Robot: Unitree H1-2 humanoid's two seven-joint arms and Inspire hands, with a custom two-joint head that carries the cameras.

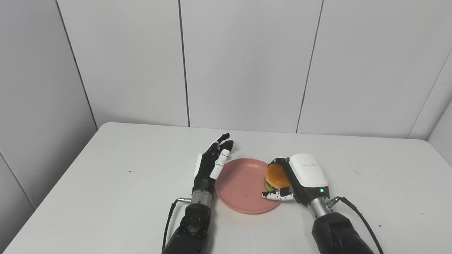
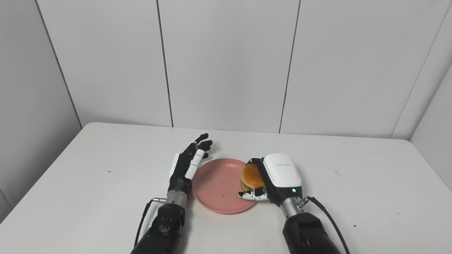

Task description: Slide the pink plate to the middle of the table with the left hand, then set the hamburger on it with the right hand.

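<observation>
So the pink plate [image 1: 243, 185] is seen sitting flat on the white table [image 1: 106, 183], roughly in the middle of it left to right and a bit toward the near side. A few dark specks can be made out on its surface.

The left hand [image 1: 212, 163] is held just at the plate's left edge, fingers stretched out straight and pointing toward the far wall, with the palm turned to the plate. Nothing is being held by it, so it's basically open. Whether the plate's rim is actually touched by it can't be told from either view; it's right beside it at least.

The hamburger [image 1: 277, 177] is gripped by the right hand [image 1: 295, 180], with the fingers wrapped round its far side and the thumb tucked under the near side. An orange bun on top and a bit of green at the bottom are visible. It's positioned over the right edge of the plate, roughly upright rather than tilted on its side. Whether it's already resting on the plate or is held just above can't really be judged.

A small green light is shown on the back of the right hand, and a black cable is looped off each wrist.
</observation>
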